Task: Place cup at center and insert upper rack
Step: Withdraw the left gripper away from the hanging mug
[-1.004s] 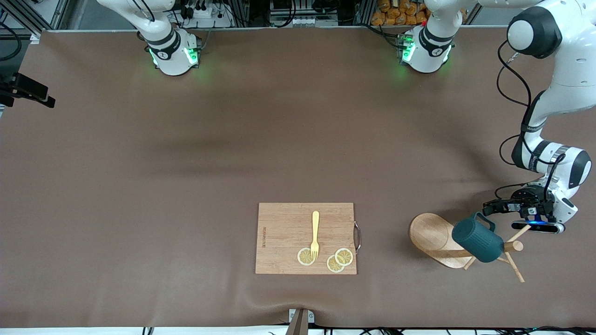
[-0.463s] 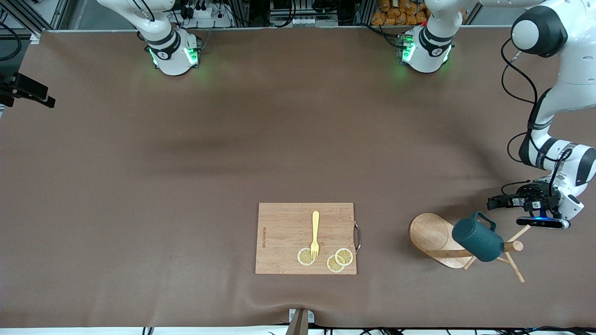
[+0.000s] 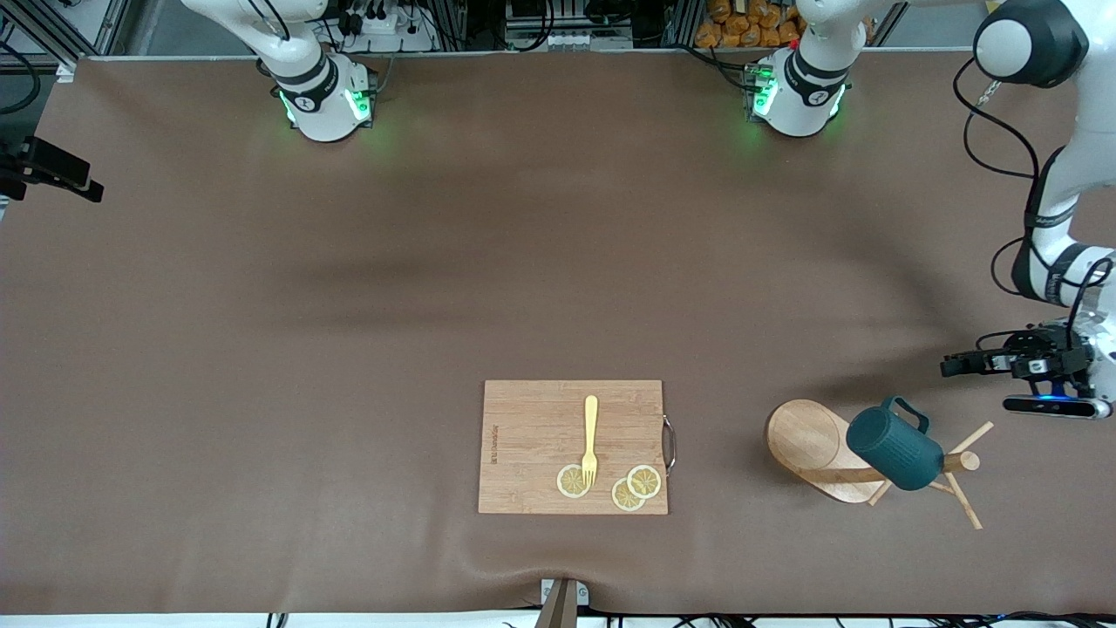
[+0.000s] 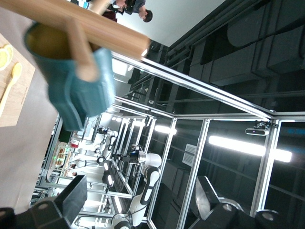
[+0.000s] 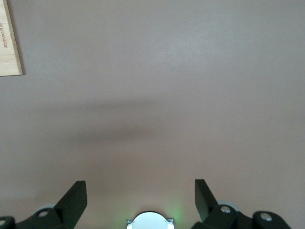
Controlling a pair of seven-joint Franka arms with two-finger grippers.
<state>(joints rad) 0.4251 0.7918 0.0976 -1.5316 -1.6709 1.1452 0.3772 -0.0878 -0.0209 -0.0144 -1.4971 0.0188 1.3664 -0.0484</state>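
Standing upright on the surface (image 3: 261, 349) at the left arm's end: rack (image 3: 815, 445) with cup (image 3: 894, 451) hung on its pole; left end effector (image 3: 959, 366) wide, empty, near; right end effector (image 5: 140, 191) wide, waiting; advise leaving the cup on the rack and drawing the left arm back.

Matt ribbed teal cup (image 3: 894, 453), pale smooth wooden upper rack (image 3: 815, 447), wood-grain cutting board (image 3: 540, 440), matt brown bench (image 3: 349, 349).
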